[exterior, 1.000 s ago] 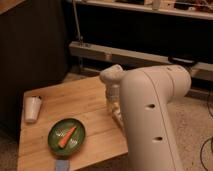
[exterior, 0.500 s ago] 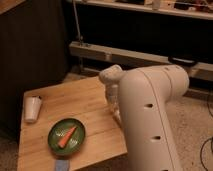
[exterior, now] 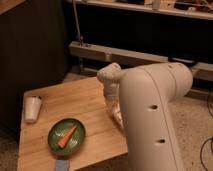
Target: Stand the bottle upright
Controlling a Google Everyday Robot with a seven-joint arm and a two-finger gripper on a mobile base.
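The bottle does not show; it may be hidden behind my arm. My white arm (exterior: 150, 115) fills the right of the camera view. Its forearm (exterior: 112, 97) bends down to the right edge of the wooden table (exterior: 85, 102). The gripper is at the forearm's lower end, hidden behind the big arm link near the table's right edge. A white tapered cup (exterior: 32, 108) stands at the table's left edge.
A green plate (exterior: 54, 142) with an orange carrot (exterior: 66, 136) sits at the table's front middle. A small blue thing (exterior: 62, 165) lies at the front edge. A dark cabinet stands on the left, and a metal rail (exterior: 100, 52) runs behind the table.
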